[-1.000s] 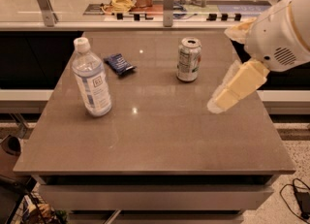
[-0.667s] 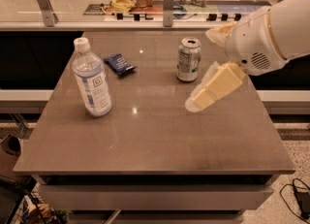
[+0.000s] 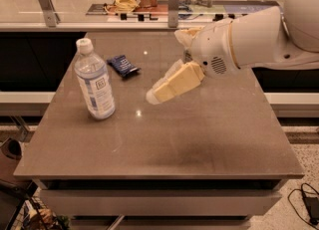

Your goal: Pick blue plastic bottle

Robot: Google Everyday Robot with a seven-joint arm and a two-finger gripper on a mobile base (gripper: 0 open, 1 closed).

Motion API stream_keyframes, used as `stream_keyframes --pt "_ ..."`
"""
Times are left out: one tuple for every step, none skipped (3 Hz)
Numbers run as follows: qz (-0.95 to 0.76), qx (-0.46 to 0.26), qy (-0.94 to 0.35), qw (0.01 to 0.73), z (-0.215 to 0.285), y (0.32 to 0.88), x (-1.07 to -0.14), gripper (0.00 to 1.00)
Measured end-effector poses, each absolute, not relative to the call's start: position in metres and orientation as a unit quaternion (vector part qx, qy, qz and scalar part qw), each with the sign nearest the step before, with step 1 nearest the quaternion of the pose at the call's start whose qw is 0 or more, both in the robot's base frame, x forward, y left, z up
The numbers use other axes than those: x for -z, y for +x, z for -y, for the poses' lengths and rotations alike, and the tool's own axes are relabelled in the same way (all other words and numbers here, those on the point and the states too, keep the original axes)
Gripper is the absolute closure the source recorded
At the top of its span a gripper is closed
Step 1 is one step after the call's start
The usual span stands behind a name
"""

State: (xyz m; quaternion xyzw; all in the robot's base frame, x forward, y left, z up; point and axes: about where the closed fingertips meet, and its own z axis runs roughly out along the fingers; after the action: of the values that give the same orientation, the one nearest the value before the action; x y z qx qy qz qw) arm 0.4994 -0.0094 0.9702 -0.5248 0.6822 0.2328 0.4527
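Note:
The blue plastic bottle [image 3: 94,82] stands upright on the left part of the brown table [image 3: 199,139]. It is clear, with a white cap and a pale blue-and-white label. My gripper [image 3: 153,94] reaches in from the right on a white arm [image 3: 249,37] and points left and down. It hangs over the middle of the table, to the right of the bottle and apart from it, holding nothing that I can see.
A small dark blue snack packet [image 3: 123,65] lies behind and to the right of the bottle. The drink can is hidden behind my arm. A counter [image 3: 65,17] with yellow cables and a glass screen runs along the back. A floor cable [image 3: 309,204] lies at lower right.
My arm and gripper have moved left across the table toward the bottle and now cover the can. The bottle and the packet have not moved.

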Motion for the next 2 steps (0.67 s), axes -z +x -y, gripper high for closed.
stream_keyframes --pt "-0.682 -0.232 -0.525 0.452 0.010 0.499 -0.970 0.00" --pt "-0.688 -0.244 -0.519 0.445 -0.001 0.503 -0.956 0.00"
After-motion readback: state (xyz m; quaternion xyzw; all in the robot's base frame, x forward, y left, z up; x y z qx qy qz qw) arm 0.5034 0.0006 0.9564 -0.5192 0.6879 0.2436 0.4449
